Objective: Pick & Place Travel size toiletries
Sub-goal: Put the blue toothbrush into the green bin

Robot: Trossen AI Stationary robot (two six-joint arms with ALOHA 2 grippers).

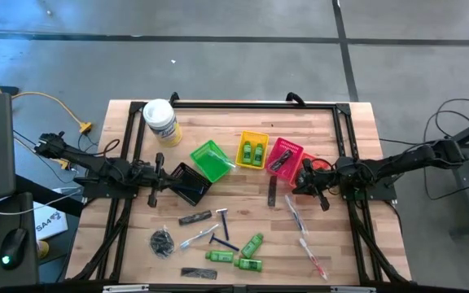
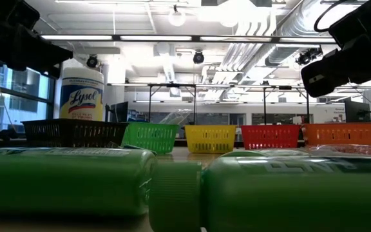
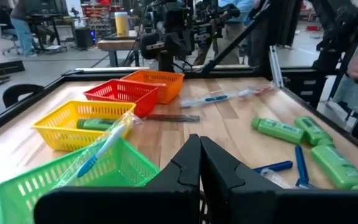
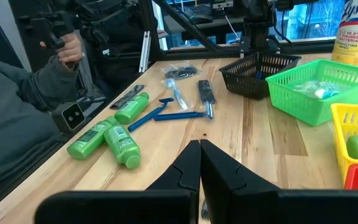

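Note:
The travel size toiletries lie loose on the near half of the wooden table: green mini bottles (image 1: 252, 242), blue razors (image 1: 222, 241), wrapped toothbrushes (image 1: 295, 213), black combs (image 1: 195, 217) and a dark mesh bundle (image 1: 162, 242). Two green bottles (image 1: 252, 152) lie in the yellow basket (image 1: 242, 140), and a wrapped toothbrush (image 3: 104, 149) in the green basket (image 1: 211, 159). My left gripper (image 1: 158, 174) hangs shut at the table's left, beside the black basket (image 1: 190, 183). My right gripper (image 1: 300, 182) hangs shut at the right, by the orange basket (image 3: 157, 83). Neither holds anything.
A white-lidded wipes tub (image 1: 161, 120) stands at the far left. A red basket (image 1: 283, 155) sits between the yellow and orange ones. A black frame (image 1: 251, 104) borders the table. A person's hand and sleeve (image 4: 55, 62) show beyond the near edge.

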